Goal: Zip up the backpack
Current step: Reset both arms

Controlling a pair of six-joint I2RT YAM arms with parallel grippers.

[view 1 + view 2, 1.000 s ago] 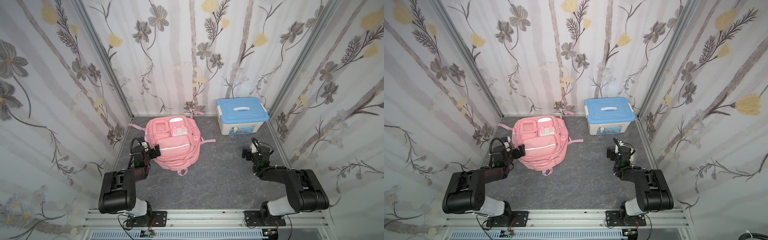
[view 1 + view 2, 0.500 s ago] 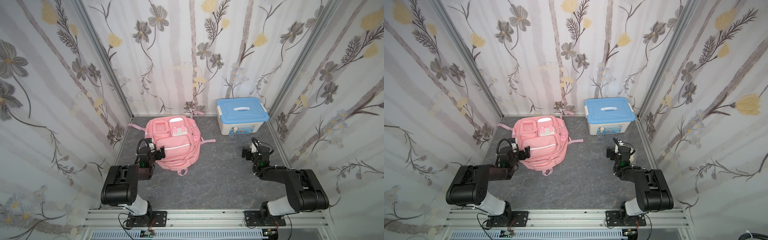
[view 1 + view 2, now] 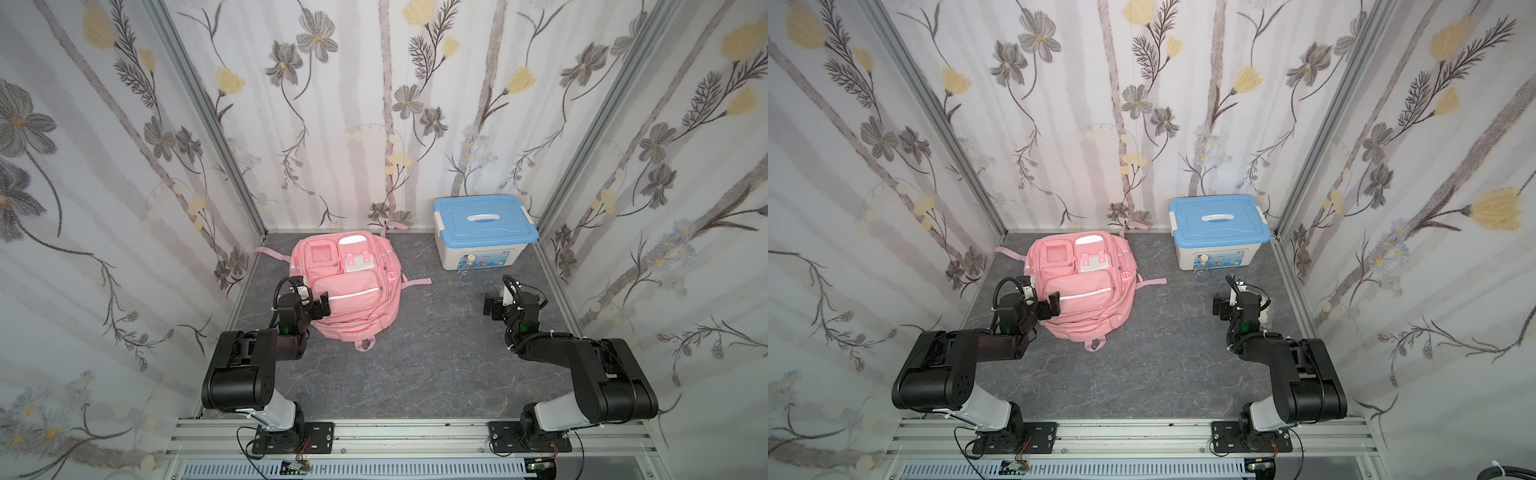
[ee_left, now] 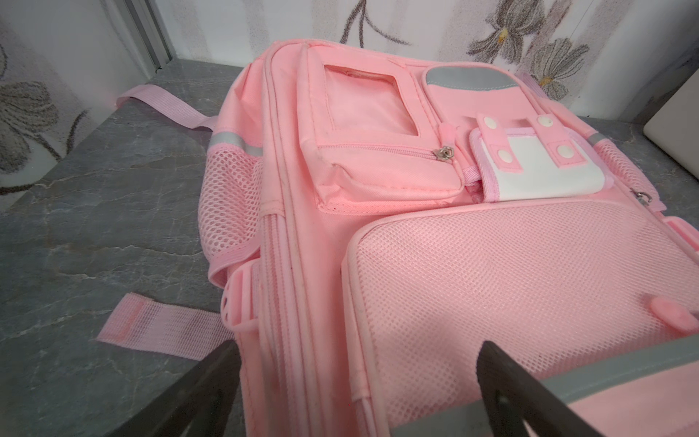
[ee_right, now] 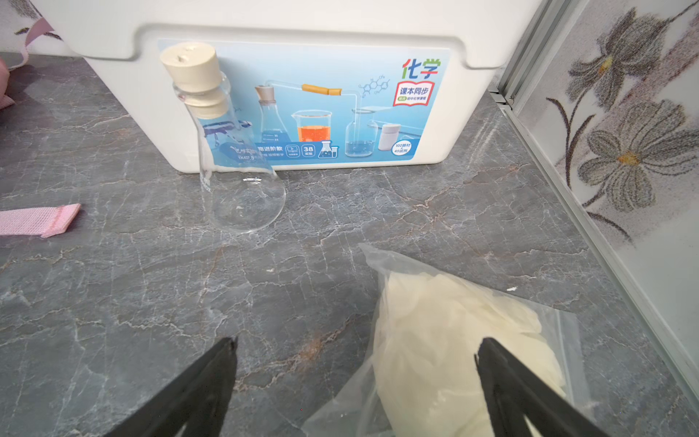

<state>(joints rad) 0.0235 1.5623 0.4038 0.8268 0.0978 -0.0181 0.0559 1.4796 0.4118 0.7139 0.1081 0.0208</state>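
**Two pincers wide, one backpack waiting**

Here's the picture: one pink backpack lies flat, front pockets up, in the far-left part of the surface, its top near the far edge. It shows in both top views.

The left pincer sits at the pack's left side, jaws spread wide, gripping nothing. From the left wrist view the pincer frames the mesh lower pocket. One finger is by the pack's side seam and the other is over the mesh. Whether either touches the fabric, I can't tell.

On the white buckle patch I count four white snaps. One metal zip pull sits at the end of the small pocket's zip. Two strap ends lie flat on the surface beside the pack.

Over by the right edge, the right pincer is well apart from the pack, jaws equally wide and empty. Its wrist view shows one clear bag of pale gloves partly under the pincer.

One stoppered glass flask stands just in front of one blue-lidded white box in the far-right corner.
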